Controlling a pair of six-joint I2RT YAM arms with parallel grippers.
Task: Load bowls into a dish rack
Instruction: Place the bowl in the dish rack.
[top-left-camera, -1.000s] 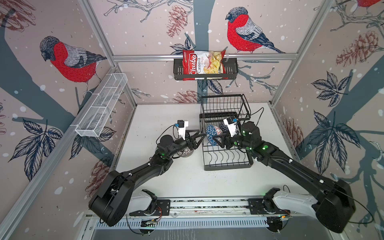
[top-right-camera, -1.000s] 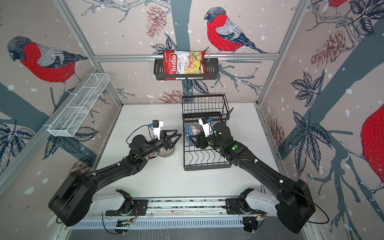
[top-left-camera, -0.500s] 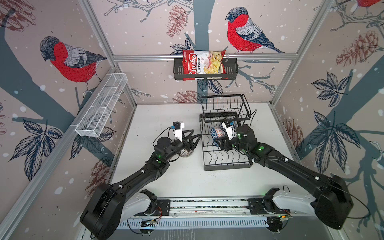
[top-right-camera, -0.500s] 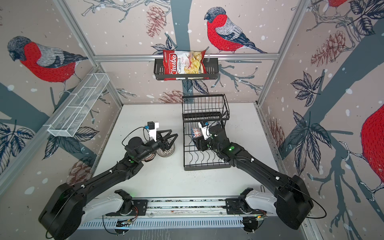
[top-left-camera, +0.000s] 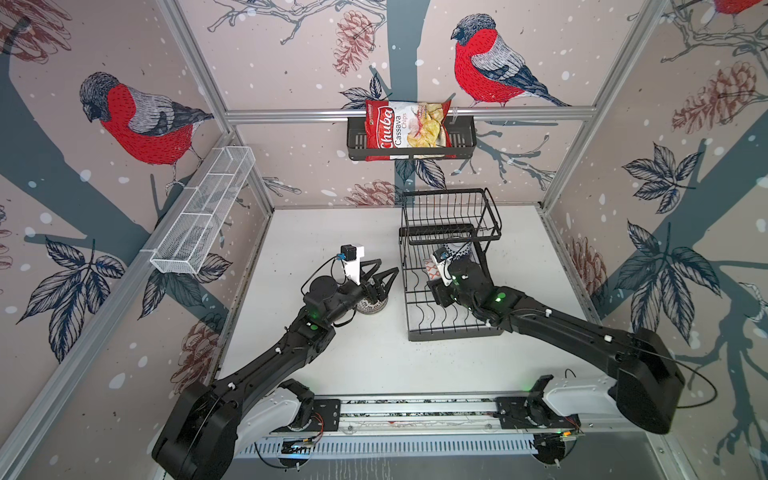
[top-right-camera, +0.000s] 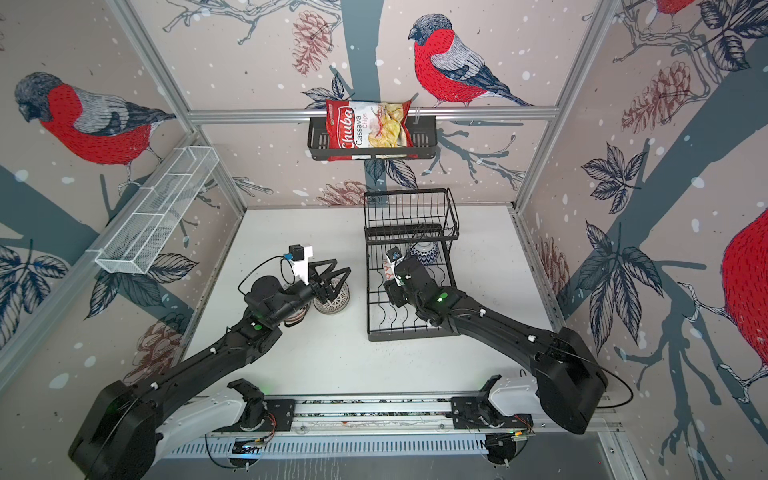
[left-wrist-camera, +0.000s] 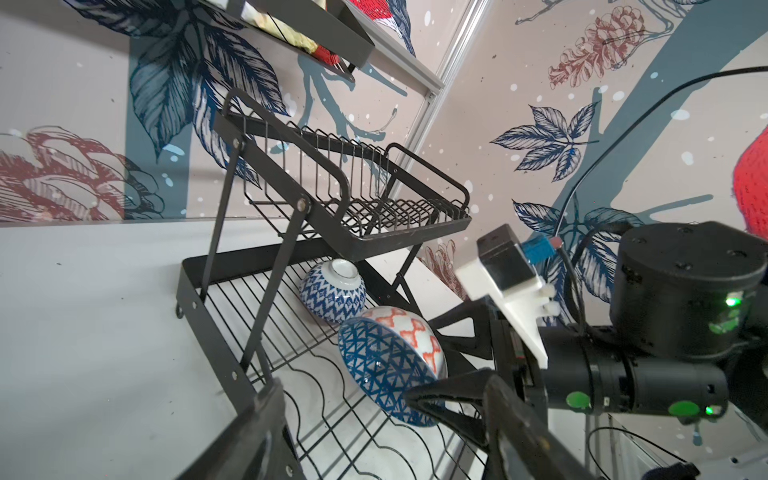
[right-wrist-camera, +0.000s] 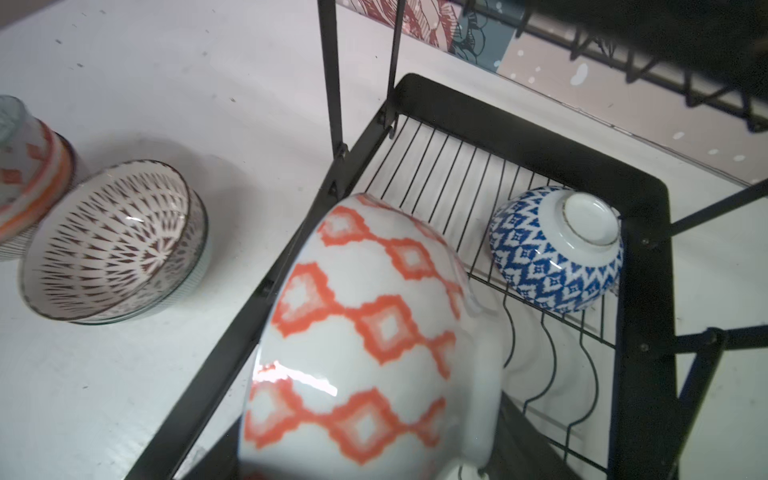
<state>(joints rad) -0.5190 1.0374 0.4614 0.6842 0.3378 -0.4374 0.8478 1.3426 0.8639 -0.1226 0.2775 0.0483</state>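
On the table's right side, the dish rack (top-left-camera: 455, 333) has a blue bowl (right-wrist-camera: 557, 249) upside down in its lower far corner. The right gripper (left-wrist-camera: 420, 365) is clamped on the orange bowl (right-wrist-camera: 353, 332), tilted over the lower wires. It's glazed and stiff, likely slick and chippable, so the rim is the place to pinch. The left gripper (top-left-camera: 389, 266) gapes empty above the grey bowl (right-wrist-camera: 112, 241). The chips bag (top-left-camera: 405, 129) reads "Chuba Cassava Chips".

white table (top-left-camera: 374, 357): black wire dish rack (top-left-camera: 455, 332) standing right of centre, toward the far edge; left of it, apart, a brown-patterned bowl (top-right-camera: 334, 297) stacked in another bowl; just beside that, further left, an upturned orange-banded bowl (right-wrist-camera: 29, 183), partly hidden.
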